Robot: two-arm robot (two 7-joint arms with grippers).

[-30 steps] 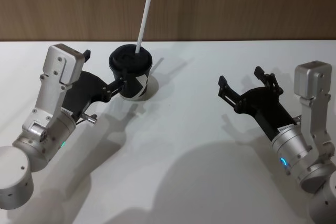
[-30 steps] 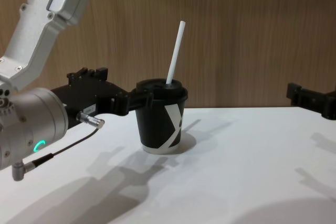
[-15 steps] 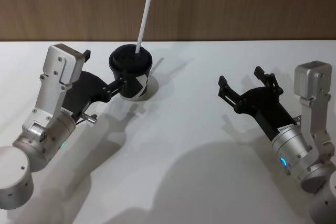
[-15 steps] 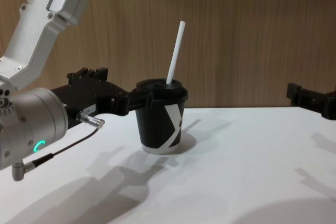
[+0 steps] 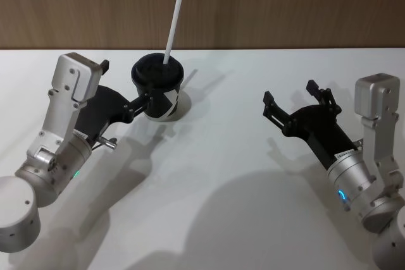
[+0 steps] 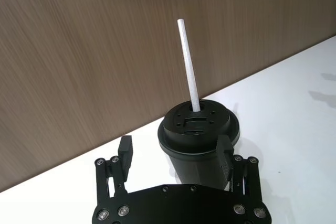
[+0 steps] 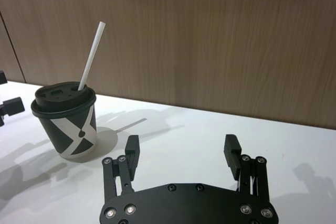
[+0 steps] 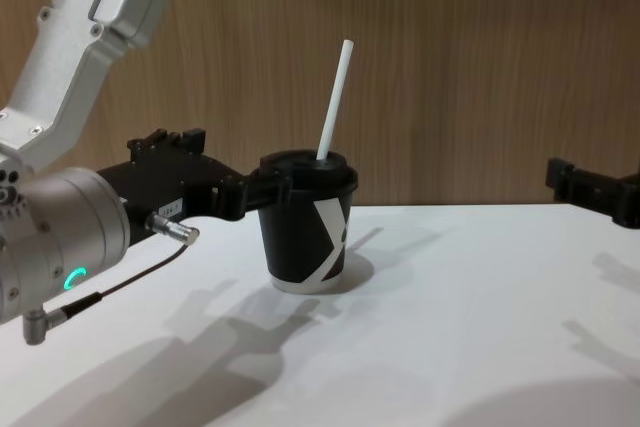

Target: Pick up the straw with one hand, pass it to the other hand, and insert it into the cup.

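The long white straw (image 5: 171,30) stands tilted in the lidded black paper cup (image 5: 159,90) on the white table (image 5: 215,175); both left gripper (image 6: 176,153) and right gripper (image 7: 182,150) are released, though careless left withdrawal could tip it.

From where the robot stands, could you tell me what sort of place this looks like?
Probably a lab or demo bench, not a café: a bare white table before a wood-panelled wall, with one lidded cup holding a straw. The open left gripper flanks the cup; the open right gripper hovers apart.
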